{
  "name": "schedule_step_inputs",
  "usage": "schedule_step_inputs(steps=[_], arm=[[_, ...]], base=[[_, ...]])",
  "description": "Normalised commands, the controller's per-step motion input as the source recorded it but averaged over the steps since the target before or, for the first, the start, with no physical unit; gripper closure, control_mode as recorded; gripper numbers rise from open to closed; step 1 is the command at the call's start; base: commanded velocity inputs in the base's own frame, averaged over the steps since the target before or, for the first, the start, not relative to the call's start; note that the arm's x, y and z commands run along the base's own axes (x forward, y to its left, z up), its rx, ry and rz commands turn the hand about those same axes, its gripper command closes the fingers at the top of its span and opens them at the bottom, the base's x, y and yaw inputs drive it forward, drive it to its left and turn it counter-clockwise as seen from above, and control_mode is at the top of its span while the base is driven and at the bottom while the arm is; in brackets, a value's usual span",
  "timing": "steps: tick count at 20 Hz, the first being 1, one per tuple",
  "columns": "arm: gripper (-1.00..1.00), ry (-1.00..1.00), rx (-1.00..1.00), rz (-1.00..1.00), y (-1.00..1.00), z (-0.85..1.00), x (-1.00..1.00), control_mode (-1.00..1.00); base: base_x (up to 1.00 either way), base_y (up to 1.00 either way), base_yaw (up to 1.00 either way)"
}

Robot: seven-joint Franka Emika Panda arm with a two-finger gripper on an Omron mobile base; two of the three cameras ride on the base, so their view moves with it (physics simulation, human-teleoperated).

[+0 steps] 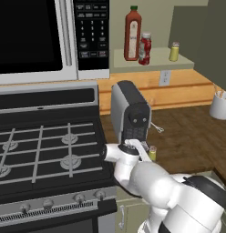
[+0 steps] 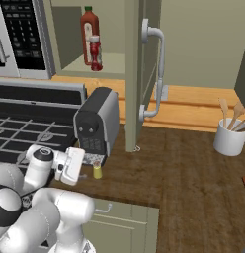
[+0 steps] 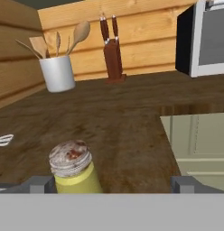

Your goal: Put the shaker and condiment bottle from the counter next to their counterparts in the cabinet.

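Left base view: the squat condiment bottle [image 1: 145,48] already stands in the cabinet [image 1: 153,62] at upper centre; the shaker [image 3: 74,169] remains on the counter [image 3: 123,131], between fingers [image 3: 39,184] spread apart.

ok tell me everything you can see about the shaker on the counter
The shaker is a small yellow cylinder with a pale, speckled grey-tan cap, plastic-looking. It stands upright on the brown wood counter, just in front of the dark coffee machine and near the counter's front edge. In the hand view it sits between the open gripper's fingers, closer to one side, with nothing visibly touching it except the countertop.
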Motion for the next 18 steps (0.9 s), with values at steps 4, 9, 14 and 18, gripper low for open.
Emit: schedule_step_inputs(steps=[4,9,14,18], arm=[[-1.0,0.0,0.02,0.0,-0.12,-0.13,0.14,-1.0],[-1.0,0.0,0.02,0.0,-0.06,-0.14,0.13,-1.0],[-1.0,0.0,0.01,0.0,-0.02,-0.18,0.11,-1.0],[-1.0,0.0,0.03,0.02,0.0,-0.22,0.18,-1.0]], base=[[0.0,0.0,0.0],[0.0,0.0,0.0],[0.0,0.0,0.0],[0.0,0.0,0.0]])
